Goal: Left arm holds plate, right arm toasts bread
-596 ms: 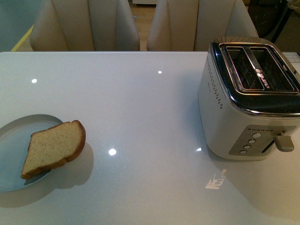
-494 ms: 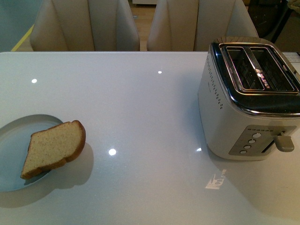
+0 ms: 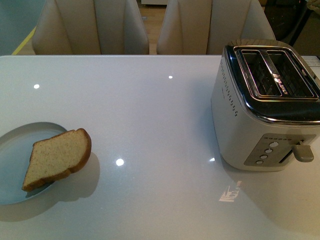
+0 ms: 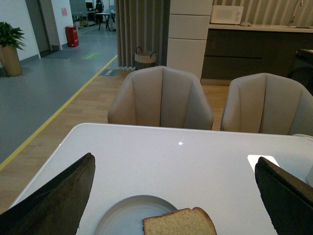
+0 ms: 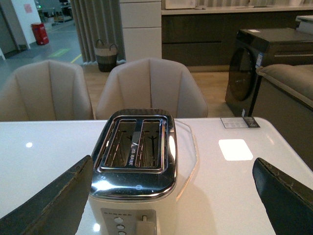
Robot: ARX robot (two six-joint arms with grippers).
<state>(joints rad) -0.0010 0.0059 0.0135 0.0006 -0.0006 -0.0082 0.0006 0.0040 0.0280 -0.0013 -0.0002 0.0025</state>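
The left gripper (image 4: 174, 158) hangs above the near edge of the white table (image 3: 150, 115) with its two dark wedge-shaped fingers (image 4: 58, 200) spread wide apart and nothing between them. Just beyond and below it lies the pale blue-grey plate (image 4: 120, 218), near the table's left side, untouched by either finger. The bread (image 3: 57, 157) rests on the plate at an angle, its flat end over the plate's near part and its rounded brown-crusted top reaching out past the plate's right rim toward the middle of the table. The right gripper (image 5: 173, 159) is likewise spread wide and empty, held short of the cream and chrome two-slot toaster (image 3: 265, 115), which stands upright on the right side of the table, well apart from the plate. Both toaster slots (image 5: 134, 142) are open and hold nothing, and its side lever (image 3: 302, 151) sits beside a column of round buttons (image 3: 266, 152). Two beige chairs (image 3: 90, 27) stand behind the table's far edge.
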